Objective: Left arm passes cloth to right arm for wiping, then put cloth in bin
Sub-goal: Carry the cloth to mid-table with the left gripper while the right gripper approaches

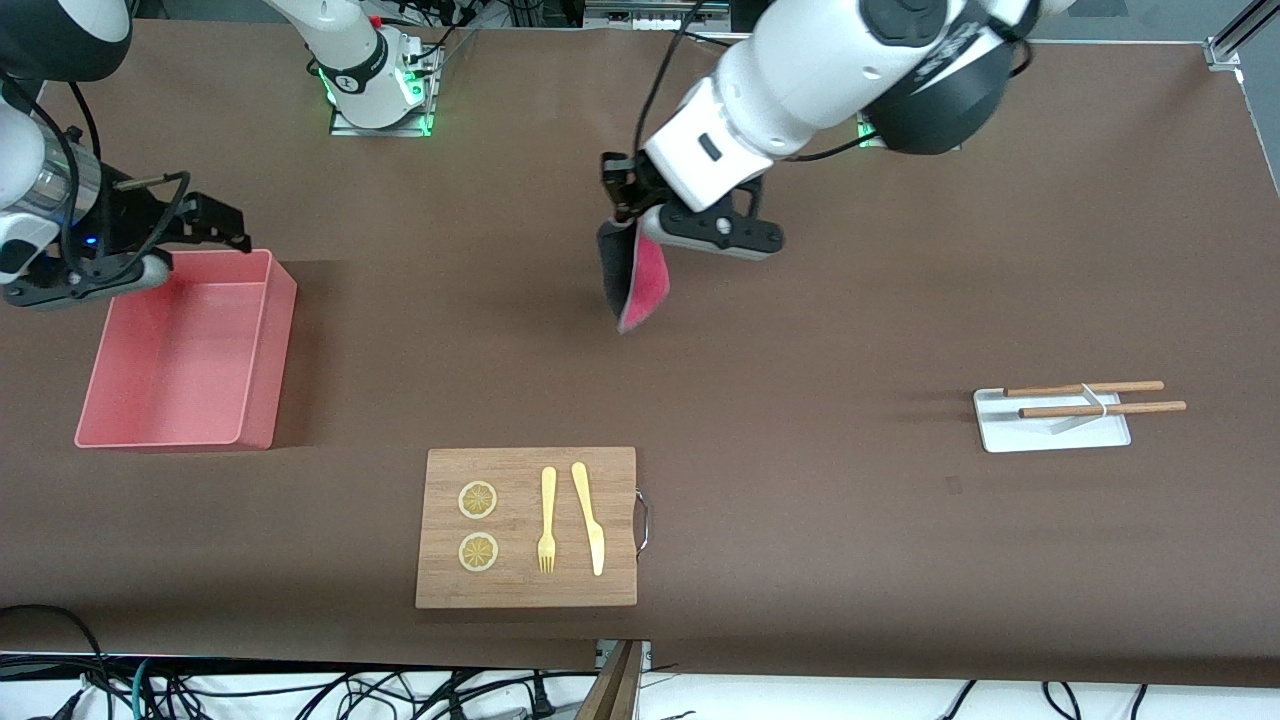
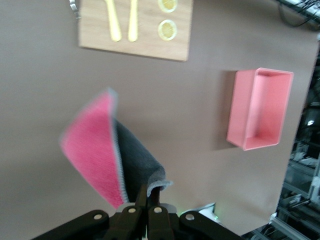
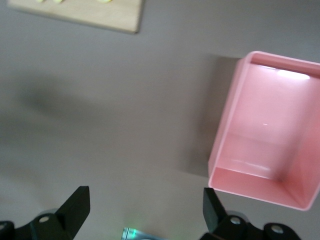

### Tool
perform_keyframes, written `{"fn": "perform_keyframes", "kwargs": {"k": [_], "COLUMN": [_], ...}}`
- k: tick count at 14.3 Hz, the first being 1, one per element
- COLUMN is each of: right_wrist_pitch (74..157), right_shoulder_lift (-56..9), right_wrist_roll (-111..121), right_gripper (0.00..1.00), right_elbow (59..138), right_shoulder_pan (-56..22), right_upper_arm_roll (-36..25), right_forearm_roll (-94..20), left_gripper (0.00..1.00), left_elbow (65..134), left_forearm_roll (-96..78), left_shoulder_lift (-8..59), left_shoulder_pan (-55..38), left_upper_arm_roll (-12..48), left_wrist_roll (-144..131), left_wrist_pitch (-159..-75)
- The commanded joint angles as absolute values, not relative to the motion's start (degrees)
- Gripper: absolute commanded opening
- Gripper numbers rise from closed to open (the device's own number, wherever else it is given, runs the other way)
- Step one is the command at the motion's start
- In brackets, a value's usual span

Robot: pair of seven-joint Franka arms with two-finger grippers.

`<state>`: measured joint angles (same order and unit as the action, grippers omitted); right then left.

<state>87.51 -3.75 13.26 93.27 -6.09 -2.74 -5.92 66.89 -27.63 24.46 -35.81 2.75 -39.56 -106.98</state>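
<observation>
Nearest the front camera, the wooden cutting board [image 1: 527,527] sits flat on the table [image 1: 820,300], carrying two lemon slices [image 1: 478,526], a fork [image 1: 547,519] and a knife [image 1: 589,517]. Not part of this step.

Farther from the camera than the board, toward the left arm's end of the table: white tray [image 1: 1052,428] with chopsticks [image 1: 1095,398] across it. Ignore.

Farther than the board again, toward the right arm's end: the bin [image 1: 186,350], salmon-pink, open top, nothing inside in the right wrist view [image 3: 270,150].

Above the table, over bare surface farther from the camera than the board, the left gripper [image 1: 632,218] has its fingers pressed together, pinching the cloth [image 1: 634,275] by one corner. The cloth hangs off the table with its long axis pointing down toward the surface, pink face and grey face both showing [image 2: 107,152], loosely folded.

The right gripper [image 1: 215,228] hovers over the bin's edge on the robot-base side, fingers spread wide, nothing between them [image 3: 142,212].

Key relation: the cloth is well apart from the right gripper, lying from it toward the left arm's end, with open table between. Handover not yet made. My read: the gap must close before the spread fingers can take the hanging lower edge, which is the free part; the top corner is occupied by the left gripper.
</observation>
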Motion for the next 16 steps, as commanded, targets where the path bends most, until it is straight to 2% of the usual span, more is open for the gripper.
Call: {"fn": "perform_keyframes", "kwargs": {"k": [1,5,7,11,16], "right_wrist_pitch": [85.08,84.46,86.47,94.11,110.98], "right_shoulder_lift": [-3.60,-4.66,-4.66,-5.97,-5.80], "right_wrist_roll": [23.08,31.10,33.57,37.26,39.29], "right_gripper": [1.00,1.00,1.00,1.00,1.00], "right_elbow": [92.28,92.55,93.07,94.92,104.31], "right_shoulder_pan": [-6.06,-6.15,-6.59,-8.60,-8.88], "right_upper_arm_roll": [-0.62,1.75,4.64,8.35,15.63], "right_forearm_roll": [-11.93,-23.35,-25.05,-25.40,-27.42], "left_gripper": [0.00,0.00,0.00,0.00,0.00], "left_elbow": [66.71,66.45,66.45,66.36,66.36], "left_forearm_roll": [-28.83,-28.74,-28.65,-28.74,-28.65], "left_shoulder_lift": [26.28,25.93,25.84,25.84,25.84], "left_shoulder_pan": [-38.50,-38.23,-38.06,-38.06,-38.32], "left_upper_arm_roll": [1.84,1.76,1.76,1.67,1.67], "left_wrist_roll": [-46.28,-58.52,-60.98,-62.22,-65.65], "left_wrist_pitch": [-114.15,-114.52,-114.52,-114.61,-116.89]}}
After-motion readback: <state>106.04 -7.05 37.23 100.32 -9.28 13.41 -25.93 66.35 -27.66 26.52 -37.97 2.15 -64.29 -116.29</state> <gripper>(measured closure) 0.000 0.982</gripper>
